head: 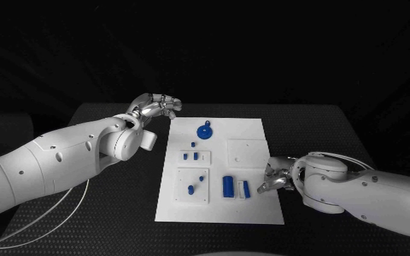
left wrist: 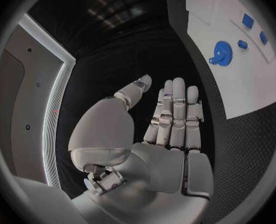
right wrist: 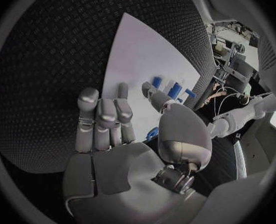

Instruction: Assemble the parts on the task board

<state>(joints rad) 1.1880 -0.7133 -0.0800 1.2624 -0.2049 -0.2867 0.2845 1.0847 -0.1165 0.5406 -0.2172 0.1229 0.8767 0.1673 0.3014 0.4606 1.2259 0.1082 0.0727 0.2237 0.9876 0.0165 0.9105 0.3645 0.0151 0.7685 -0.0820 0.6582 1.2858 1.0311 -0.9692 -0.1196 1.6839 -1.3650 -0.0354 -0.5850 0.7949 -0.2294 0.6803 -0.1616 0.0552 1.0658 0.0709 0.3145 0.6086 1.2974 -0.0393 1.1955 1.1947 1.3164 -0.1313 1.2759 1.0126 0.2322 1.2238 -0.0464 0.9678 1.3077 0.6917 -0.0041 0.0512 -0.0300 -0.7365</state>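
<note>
Board [head: 247, 208], white and unlabelled, lies mid-table [head: 111, 220] bearing a blue gear [head: 205, 131] and blue cylinder [head: 228, 186]; left hand [head: 156, 106] hovers empty with fingers straight beside it, right hand [head: 275, 176] part-closed and empty at its edge.

A black table [head: 111, 220] with a fine woven texture takes up the near part of the scene, its far corners rounded. Beyond its far edge hangs dark, faintly creased black cloth [head: 214, 37], unlit. In the left wrist view a pale grey wall panel [left wrist: 23, 99] stands beside the dark area, edged by a bright white strip of light [left wrist: 54, 109].
</note>
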